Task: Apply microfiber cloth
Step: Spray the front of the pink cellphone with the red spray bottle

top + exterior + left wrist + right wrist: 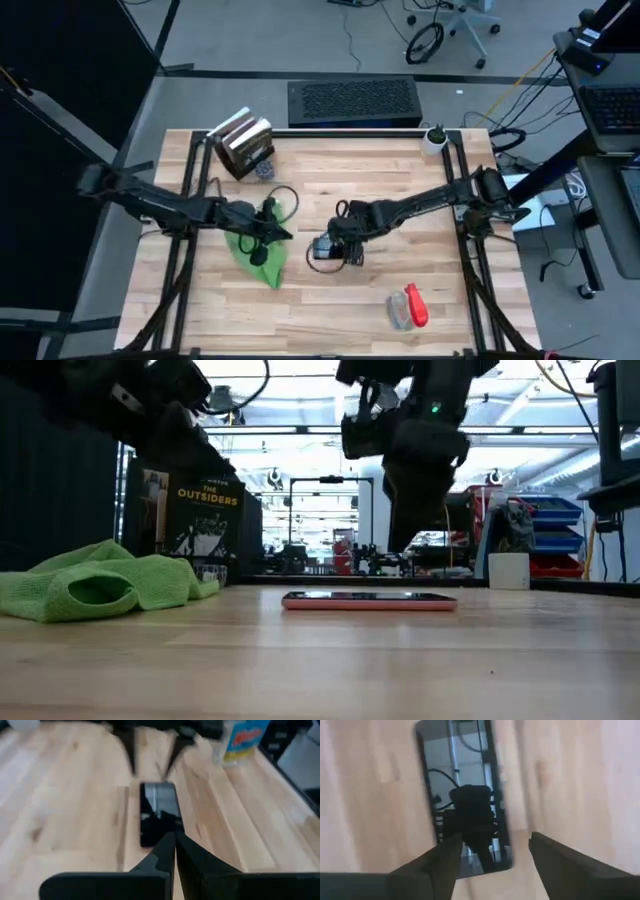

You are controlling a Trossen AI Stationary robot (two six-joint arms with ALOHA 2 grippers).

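Well, from overhead the microfiber cloth (258, 246) lies crumpled on the left half of the wooden table (330, 310), and the left gripper (272, 228) hangs right over its upper edge. The right gripper (340, 240) sits near the middle of the table, just above a small black phone (322, 248). A stack of books (243, 145) stands at the far left corner, a small potted plant (434, 139) at the far right corner, and a clear spray bottle (407, 307) with a red trigger lies toward the near right.

At table height the green cloth (105, 585) is bunched on the left, the phone (368, 600) lies flat at centre, well apart from it, and the right arm's gripper (420, 510) hovers above the phone without touching it.

The left wrist camera shows its own fingers (165, 852) pressed together, holding nothing, with the phone (157, 812) beyond them and the other arm's open fingers farther off.

The right wrist camera shows its fingers (437, 865) spread wide apart, the phone (462, 795) directly below, its glass reflecting the gripper.
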